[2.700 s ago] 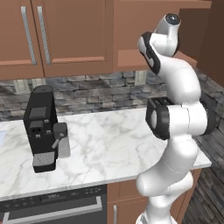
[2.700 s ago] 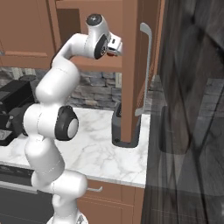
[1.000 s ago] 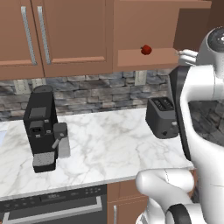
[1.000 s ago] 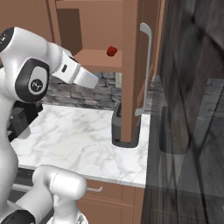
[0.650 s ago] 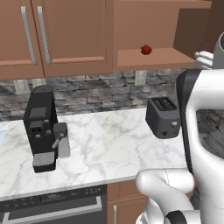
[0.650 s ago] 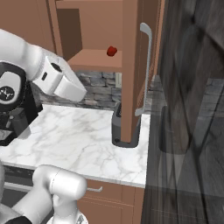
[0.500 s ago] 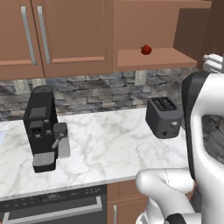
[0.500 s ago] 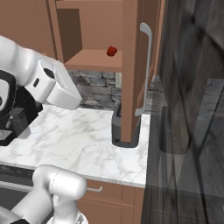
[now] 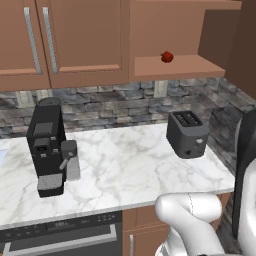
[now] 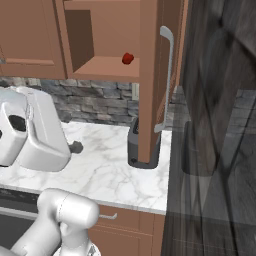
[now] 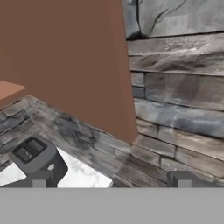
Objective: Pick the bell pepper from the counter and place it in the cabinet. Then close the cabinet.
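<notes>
Showing door handle — right base, toaster — left

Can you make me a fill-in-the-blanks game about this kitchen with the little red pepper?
1. The pepper sits on the cabinet's ____.
2. The cabinet door is ____.
3. The black box on the counter under the pepper is a ____.
4. The gripper's fingers hold ____.

Missing words: shelf; open; toaster; nothing
</notes>
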Tool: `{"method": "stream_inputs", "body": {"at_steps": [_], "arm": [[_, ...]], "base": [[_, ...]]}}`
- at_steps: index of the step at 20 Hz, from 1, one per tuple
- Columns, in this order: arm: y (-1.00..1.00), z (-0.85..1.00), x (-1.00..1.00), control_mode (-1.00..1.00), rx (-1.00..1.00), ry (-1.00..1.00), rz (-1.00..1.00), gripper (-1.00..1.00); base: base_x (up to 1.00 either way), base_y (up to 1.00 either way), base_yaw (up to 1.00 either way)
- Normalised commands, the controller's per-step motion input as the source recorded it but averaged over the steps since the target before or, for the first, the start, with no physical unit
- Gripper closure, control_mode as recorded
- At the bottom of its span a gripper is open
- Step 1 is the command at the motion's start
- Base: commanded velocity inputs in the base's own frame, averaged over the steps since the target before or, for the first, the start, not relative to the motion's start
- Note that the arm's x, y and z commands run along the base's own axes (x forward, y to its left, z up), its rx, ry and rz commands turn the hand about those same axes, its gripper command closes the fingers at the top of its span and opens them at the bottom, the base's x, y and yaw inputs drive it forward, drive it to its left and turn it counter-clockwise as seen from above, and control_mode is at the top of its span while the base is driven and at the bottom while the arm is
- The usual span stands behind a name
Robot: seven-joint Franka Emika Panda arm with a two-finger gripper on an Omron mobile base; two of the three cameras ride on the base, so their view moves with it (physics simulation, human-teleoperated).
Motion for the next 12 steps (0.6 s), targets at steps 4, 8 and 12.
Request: {"method": "stream_inputs", "body": {"at_steps": [4,8,12], "arm": [[0.0,0.0,-0.81,-1.0,0.0,0.07,0.0,-1.0],[-0.19,0.0,-0.28,-1.0,0.02,0.13,0.0,-1.0],[-0.42,0.0,0.11,-1.0,0.07,0.15,0.0,-1.0]], "base": [[0.0,0.0,0.0],[0.0,0.0,0.0],[0.0,0.0,0.0]]}}
